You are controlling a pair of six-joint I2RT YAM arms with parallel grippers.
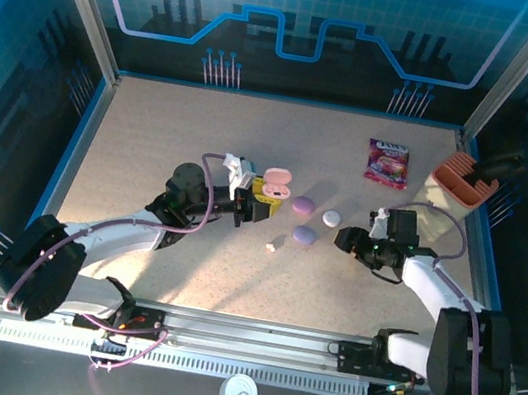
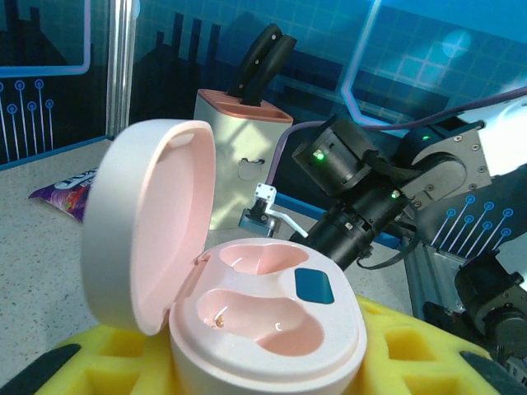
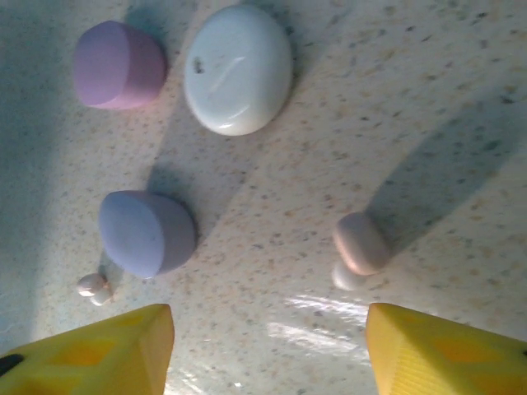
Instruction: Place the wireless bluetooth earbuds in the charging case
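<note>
My left gripper (image 1: 263,192) is shut on the base of a pink charging case (image 1: 275,179), held between its yellow foam pads (image 2: 412,346). The case (image 2: 263,317) stands open, lid (image 2: 144,222) up at the left, and both wells are bare. My right gripper (image 1: 345,238) hovers open over the table, its yellow fingertips (image 3: 449,354) wide apart with nothing between them. A pink earbud (image 3: 361,247) lies just ahead of the right fingertip. Another tiny earbud (image 3: 95,287) rests beside a lavender case (image 3: 146,233).
A purple case (image 3: 118,64) and a white case (image 3: 239,70) lie shut beyond the lavender one. A knife block (image 1: 464,180) and a candy bag (image 1: 387,162) sit at the back right. The right arm (image 2: 362,197) faces the held case.
</note>
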